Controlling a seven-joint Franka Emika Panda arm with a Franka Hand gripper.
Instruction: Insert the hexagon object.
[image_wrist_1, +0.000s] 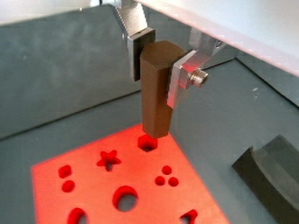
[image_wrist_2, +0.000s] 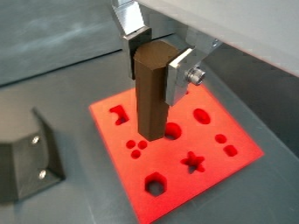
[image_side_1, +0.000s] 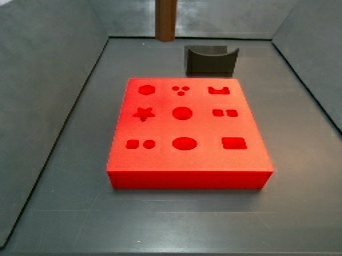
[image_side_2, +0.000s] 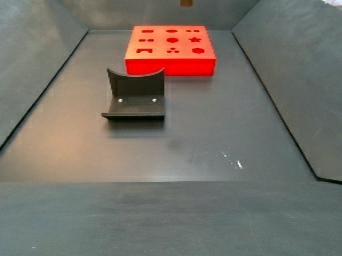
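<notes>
My gripper (image_wrist_1: 158, 66) is shut on the hexagon object (image_wrist_1: 155, 101), a long brown wooden peg held upright by its upper end between the silver fingers (image_wrist_1: 181, 79). It shows the same way in both wrist views (image_wrist_2: 152, 92). The peg hangs above the red block with shaped holes (image_wrist_1: 93, 179), its lower end clear of the surface. The block's hexagon hole (image_wrist_1: 149, 143) lies close to the peg's lower end in a wrist view and further off in a wrist view (image_wrist_2: 156, 185). In a side view only the peg (image_side_1: 164, 20) shows, above the block's (image_side_1: 187, 130) far edge.
The dark fixture (image_side_1: 211, 58) stands on the grey floor just behind the red block; it also shows in a side view (image_side_2: 134, 95) and in both wrist views (image_wrist_1: 271, 171). Grey sloping walls (image_side_1: 60, 110) enclose the floor.
</notes>
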